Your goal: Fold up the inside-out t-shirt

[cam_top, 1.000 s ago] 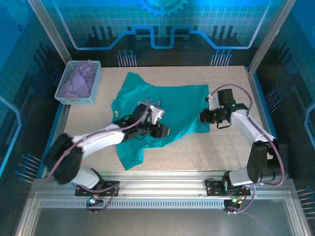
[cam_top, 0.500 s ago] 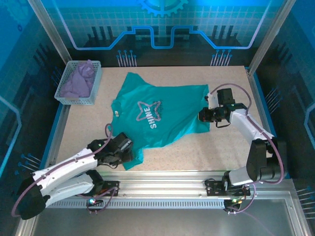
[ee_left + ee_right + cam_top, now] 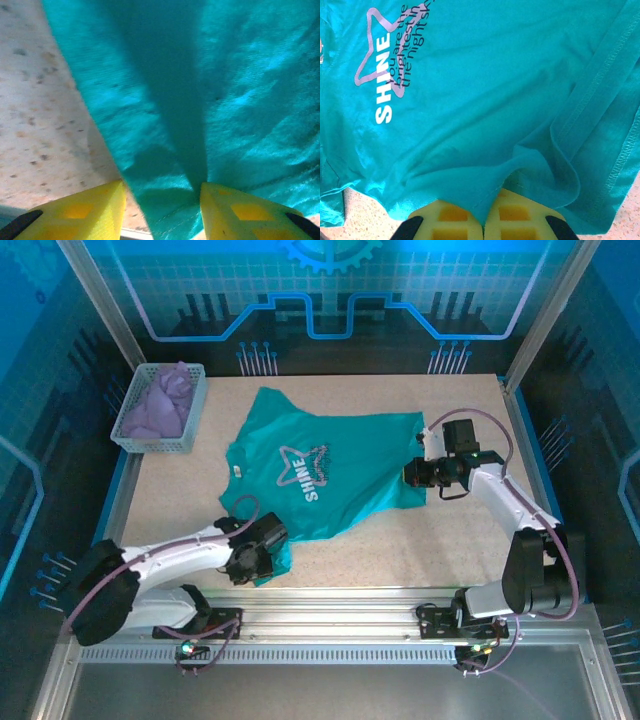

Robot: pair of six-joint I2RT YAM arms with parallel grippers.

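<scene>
Entry, mid-run. The teal-green short-sleeved t-shirt (image 3: pixel 350 455) lies spread on the speckled beige table (image 3: pixel 450 540), roughly mid-table. Its white star-and-"SHINE" print (image 3: pixel 305 472) faces up, and its small white tag (image 3: pixel 237 471) is at the left edge.

Left gripper (image 3: pixel 262 552): down on the near-left corner of the shirt. On the left wrist camera I see the left gripper (image 3: pixel 162 200) with its yellow jaws standing apart. The shirt's edge (image 3: pixel 150 125) runs between them, with bare table under the left one. The cloth is not pinched.

Right gripper (image 3: pixel 415 475): at the shirt's right edge. On the right wrist camera the right gripper (image 3: pixel 484 215) has its jaws closed together, and a raised ridge of the shirt (image 3: pixel 470 150) is clamped between them, near the stitched hem (image 3: pixel 600 100).

A white perforated basket (image 3: pixel 128 435) sits at the far-left corner, well apart from the shirt. It holds a crumpled lavender cloth (image 3: pixel 160 405).
</scene>
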